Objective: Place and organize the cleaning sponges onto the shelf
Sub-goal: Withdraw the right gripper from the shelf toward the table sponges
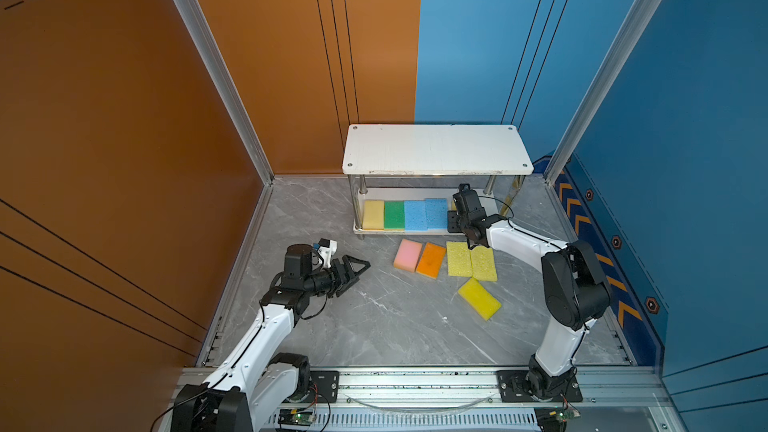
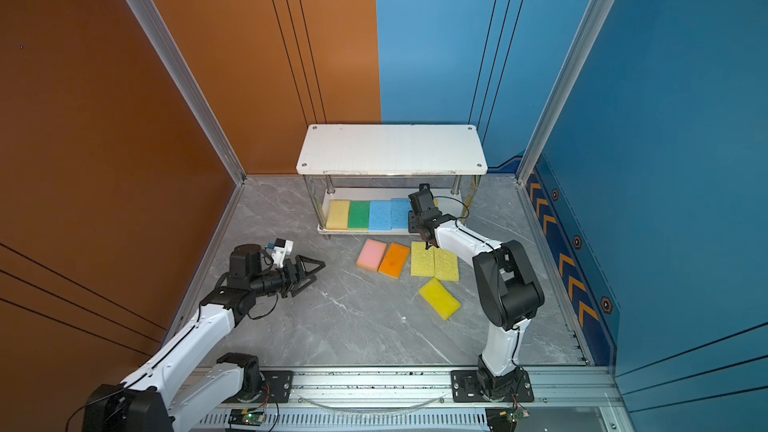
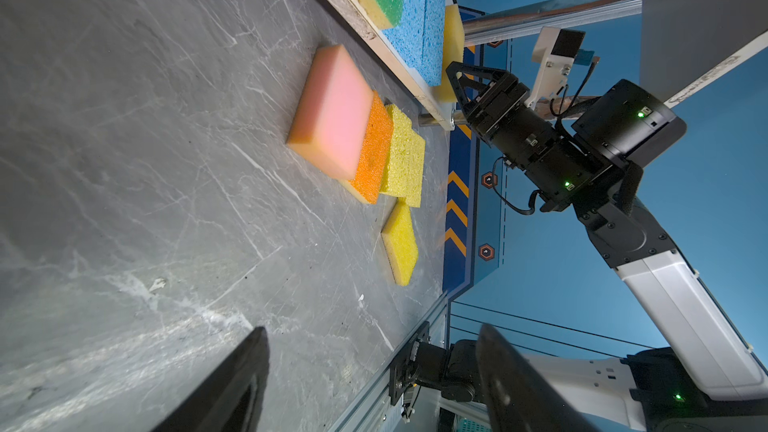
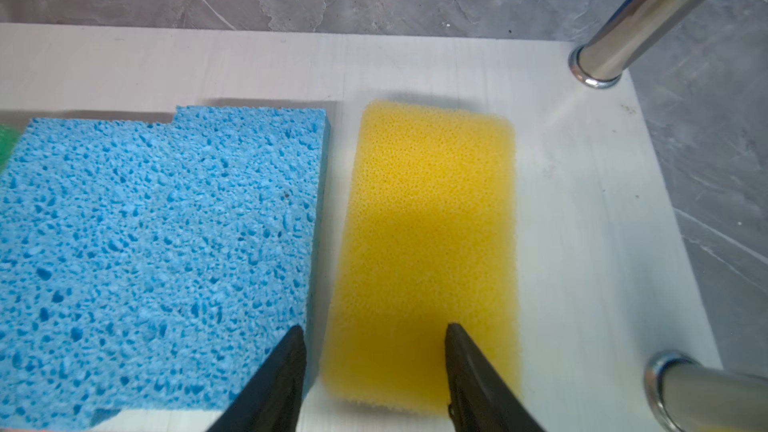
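grey marble-look tabletop [image 1: 374, 326], scuffed, white flecks. orange wall panel [image 1: 124, 118], thin black lines, left of and behind the tabletop. blue wall panel [image 1: 478, 56] behind and right of it. orange chevron band [image 1: 581, 224] along the tabletop's right edge. aluminium rail [image 1: 415, 382] at its near edge. circuit board [image 1: 296, 415], green led lit, just past that rail.

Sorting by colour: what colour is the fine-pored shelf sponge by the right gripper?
Yellow sponge, clearest in right wrist view.
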`<state>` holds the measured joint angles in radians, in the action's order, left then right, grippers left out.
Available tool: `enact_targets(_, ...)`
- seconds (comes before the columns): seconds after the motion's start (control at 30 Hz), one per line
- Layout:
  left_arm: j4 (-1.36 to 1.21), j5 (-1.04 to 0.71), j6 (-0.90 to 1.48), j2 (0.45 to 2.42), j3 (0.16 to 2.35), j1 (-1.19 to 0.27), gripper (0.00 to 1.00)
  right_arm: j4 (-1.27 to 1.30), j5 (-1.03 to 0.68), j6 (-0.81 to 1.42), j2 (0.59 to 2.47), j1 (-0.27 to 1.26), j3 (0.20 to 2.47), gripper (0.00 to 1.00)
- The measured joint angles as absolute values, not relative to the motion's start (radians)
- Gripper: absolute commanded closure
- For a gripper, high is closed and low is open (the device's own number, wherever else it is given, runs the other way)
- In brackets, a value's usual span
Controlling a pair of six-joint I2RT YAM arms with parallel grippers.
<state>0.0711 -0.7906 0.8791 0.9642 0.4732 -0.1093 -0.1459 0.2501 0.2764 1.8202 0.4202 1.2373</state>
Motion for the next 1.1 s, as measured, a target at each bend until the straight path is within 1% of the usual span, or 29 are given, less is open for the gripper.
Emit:
enact_targets(0.23,0.071,-0.791,0.879,0.970,0.472,-0.109,0.21,-0.158,0.313,0.232,1.820,0.459,1.237,0.42)
enact_targets(0.67,0.069,-0.791,0.879,0.982,0.471,-0.105,0.21,-0.157,0.338,0.223,1.811,0.469,1.229,0.41)
enact_targets(0.97,0.065,-0.791,0.880,0.986,0.471,-0.105,0.21,-0.157,0.345,0.246,1.669,0.471,1.161,0.36)
enact_targets(1.1,0.064,-0.791,0.887,0.977,0.471,-0.105,0.21,-0.157,0.317,0.266,1.608,0.469,1.143,0.34)
